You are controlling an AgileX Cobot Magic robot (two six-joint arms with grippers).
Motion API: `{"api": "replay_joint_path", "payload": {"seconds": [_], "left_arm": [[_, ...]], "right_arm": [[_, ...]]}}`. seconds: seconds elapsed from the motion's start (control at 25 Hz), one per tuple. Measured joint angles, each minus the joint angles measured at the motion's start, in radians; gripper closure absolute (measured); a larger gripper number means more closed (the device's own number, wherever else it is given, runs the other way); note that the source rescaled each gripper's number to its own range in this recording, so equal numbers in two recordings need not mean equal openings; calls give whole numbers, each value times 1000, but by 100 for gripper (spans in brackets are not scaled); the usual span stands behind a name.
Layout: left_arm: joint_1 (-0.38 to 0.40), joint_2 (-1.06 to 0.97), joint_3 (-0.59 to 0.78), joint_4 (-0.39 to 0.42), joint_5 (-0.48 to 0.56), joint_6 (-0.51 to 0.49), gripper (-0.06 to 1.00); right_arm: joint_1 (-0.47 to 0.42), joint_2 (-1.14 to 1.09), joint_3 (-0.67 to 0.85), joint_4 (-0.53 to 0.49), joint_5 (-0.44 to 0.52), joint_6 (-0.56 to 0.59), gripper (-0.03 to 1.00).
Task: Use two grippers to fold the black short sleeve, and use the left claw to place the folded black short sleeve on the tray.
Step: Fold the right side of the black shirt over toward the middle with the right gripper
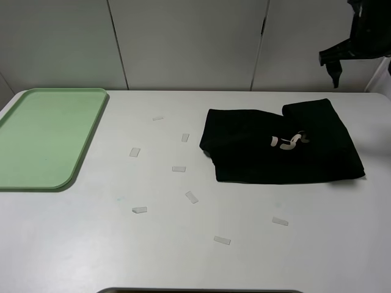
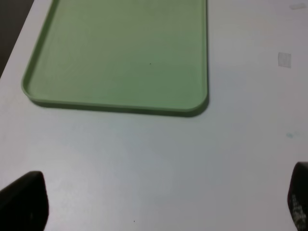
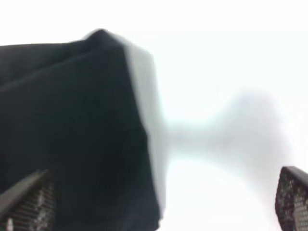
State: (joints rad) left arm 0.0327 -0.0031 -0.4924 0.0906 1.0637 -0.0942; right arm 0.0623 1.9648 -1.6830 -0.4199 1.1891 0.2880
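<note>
The right end effector [image 3: 154, 204] hangs raised over the white counter [image 1: 183, 256], fingers spread wide, gripping nothing. The folded black cloth short sleeve [image 1: 281, 146] lies below it, untouched. The left end effector [image 2: 154, 207], equally wide and empty, faces the flat pale-green plastic tray [image 2: 120, 57] just ahead. Only the high camera shows the short sleeve and the tray together, well apart, with small pale tags [image 1: 178, 169] scattered between.

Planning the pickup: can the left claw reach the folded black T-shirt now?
Probably yes. The open left black two-fingered claw hangs over white table near the pale-green plastic tray; only flat tape scraps lie between it and the folded black cloth T-shirt, far across.
</note>
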Motion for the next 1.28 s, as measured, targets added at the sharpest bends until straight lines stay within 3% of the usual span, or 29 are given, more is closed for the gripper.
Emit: {"api": "replay_joint_path", "payload": {"seconds": [0.28,0.52,0.76,1.28], "left_arm": [[0,0,0,0,0,0,-5],[0,0,0,0,0,0,-5],[0,0,0,0,0,0,-5],[0,0,0,0,0,0,-5]], "right_arm": [[-102,59,60,146,-21,-80,-3],[-106,67,235,248,-138,-103,-3],[-106,67,303,401,-251,-165,-3],[-106,194,311,420,-408,-198,-3]]}}
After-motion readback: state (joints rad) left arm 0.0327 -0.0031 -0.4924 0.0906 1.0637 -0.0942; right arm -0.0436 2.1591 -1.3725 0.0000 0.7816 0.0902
